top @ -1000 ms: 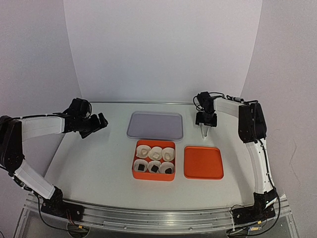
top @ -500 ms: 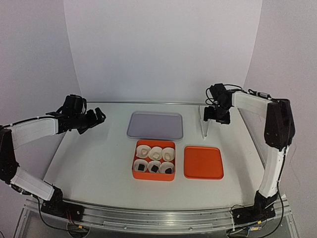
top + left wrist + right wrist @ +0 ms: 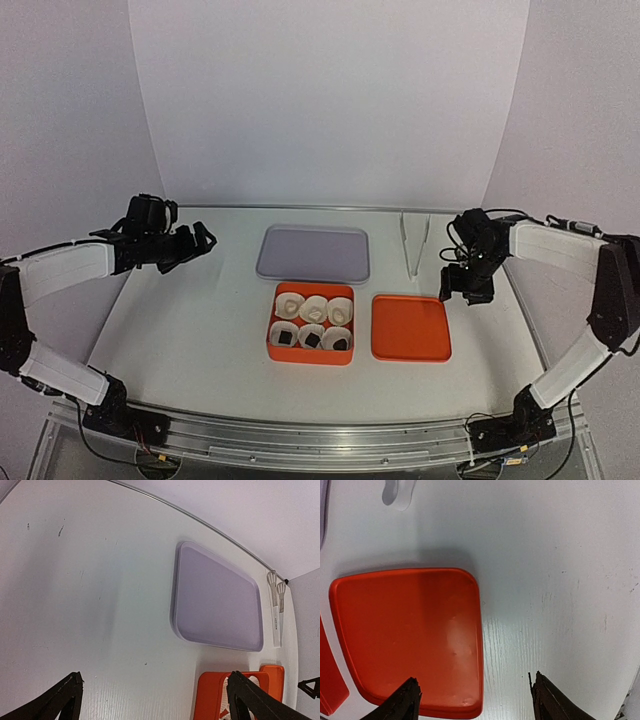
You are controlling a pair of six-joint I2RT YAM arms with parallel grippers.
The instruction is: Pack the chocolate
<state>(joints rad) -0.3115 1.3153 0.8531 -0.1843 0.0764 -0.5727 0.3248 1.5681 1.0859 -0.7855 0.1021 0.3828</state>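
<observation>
White table (image 3: 200,330) and plain pale walls fill the top view, and just below its middle sits the chocolate (image 3: 312,340), already packed as far as I can judge. Three dark pieces fill the lower row and three pale ones the upper row. Each lies in its own paper cup (image 3: 339,310), presumably to keep the pieces apart and steady. The cups sit close together inside an orange box (image 3: 311,357). The pieces are too small to show a heading or a long axis of their own, but the two rows of three run left to right across the frame. Just right of the box, not touching it, the orange lid (image 3: 411,327) lies flat, likely waiting to go on. A grey tray (image 3: 314,253) sits directly above the box, and a pair of tongs (image 3: 410,245) lies loose on the table to the tray's right. The right claw (image 3: 467,294) hangs over the lid's upper right corner, its jaws spread wide and holding nothing. The left claw (image 3: 205,243) hovers at middle left, well away, fully spread and empty.
</observation>
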